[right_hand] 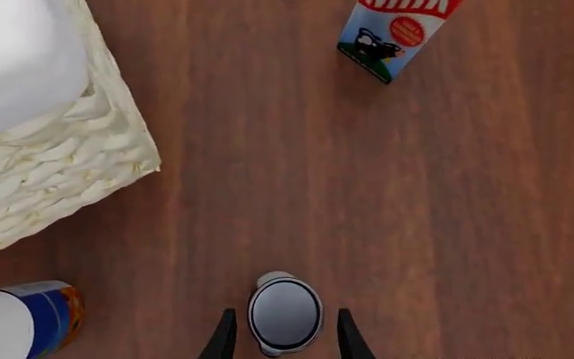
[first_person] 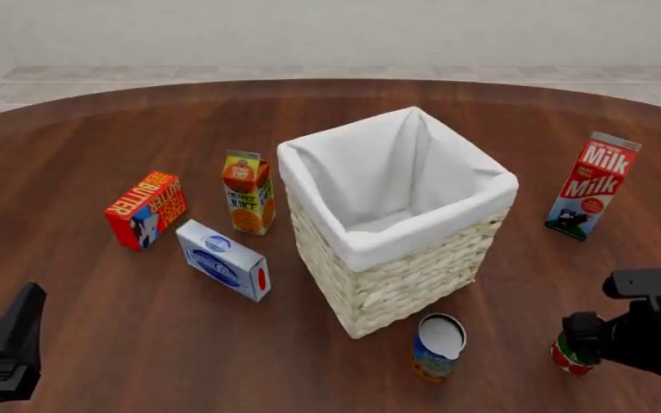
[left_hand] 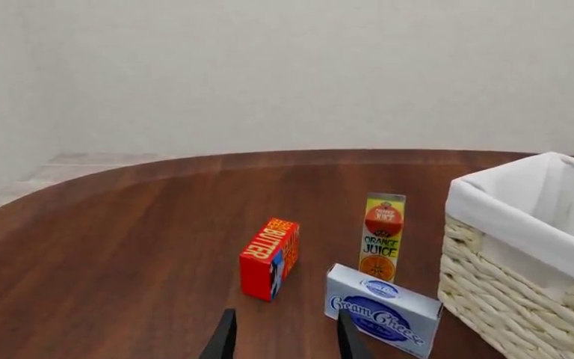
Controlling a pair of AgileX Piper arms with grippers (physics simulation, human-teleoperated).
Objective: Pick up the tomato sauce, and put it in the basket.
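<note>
The tomato sauce, a small red-labelled can, stands on the table at the front right, partly hidden by my right arm. In the right wrist view its silver top lies between the two fingertips. My right gripper is open, its fingers astride the can; I cannot tell if they touch it. The cream wicker basket with a white liner stands mid-table, left of the can; it also shows in the right wrist view and the left wrist view. My left gripper is open and empty at the front left.
A blue-and-orange can stands just in front of the basket. A milk carton stands at the far right. An orange juice carton, a butter box and a cream cheese box stand left of the basket.
</note>
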